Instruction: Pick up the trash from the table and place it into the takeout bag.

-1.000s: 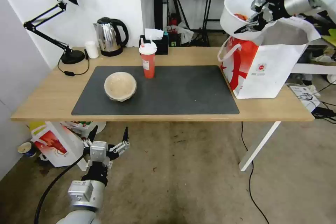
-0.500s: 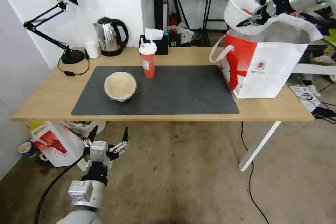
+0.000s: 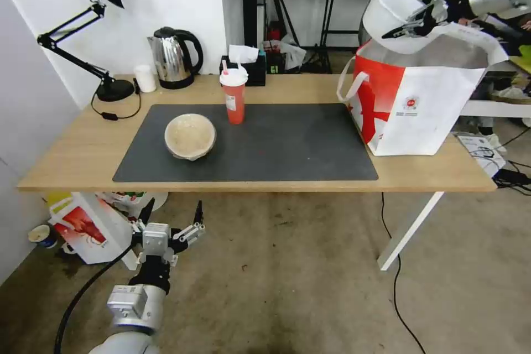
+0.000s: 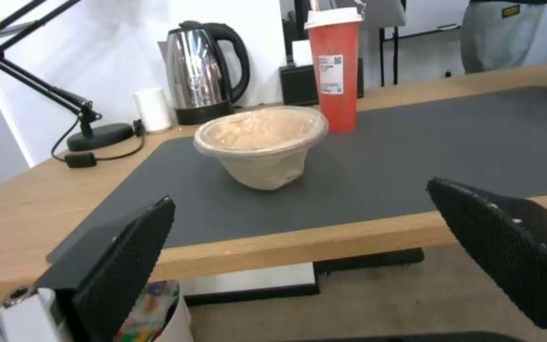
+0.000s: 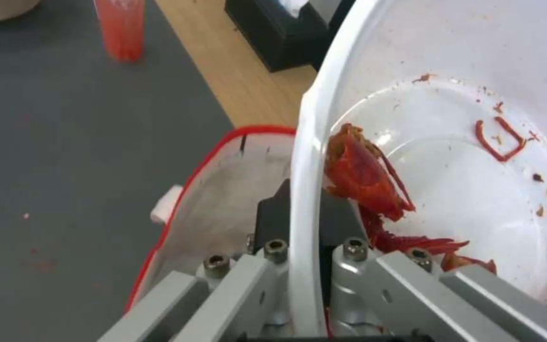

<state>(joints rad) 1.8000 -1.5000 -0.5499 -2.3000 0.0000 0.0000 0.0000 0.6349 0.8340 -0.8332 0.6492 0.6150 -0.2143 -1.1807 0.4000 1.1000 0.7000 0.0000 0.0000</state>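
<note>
Listing the head view first: right hand (image 3: 418,21), upper right of the frame, clenched on the rim of the white bowl (image 3: 390,8), which hangs tilted above the open mouth of the takeout bag (image 3: 426,105). Bag upright at the right end of the desk (image 3: 77,149), just right of the grey mat (image 3: 276,144). Beige bowl (image 3: 190,136) on the mat, left of centre. Red cup (image 3: 234,95) with lid and straw just behind it, at the mat's far edge. Left hand (image 3: 170,220), lower left of the frame, below the desk edge, fingers spread and holding nothing.

Left wrist view: two black finger pads (image 4: 128,256) wide apart in the lower corners. Beige bowl (image 4: 261,145) centre frame on the mat (image 4: 413,142); red cup (image 4: 334,66) upright behind it, near but apart.

Right wrist view: fingers (image 5: 273,223) pinching the white bowl's (image 5: 476,95) rim, one inside, one outside. Red crayfish scraps (image 5: 365,175) inside the bowl. Bag's red-edged opening (image 5: 216,190) directly below the rim. Red cup (image 5: 120,26) upper left of the frame.
</note>
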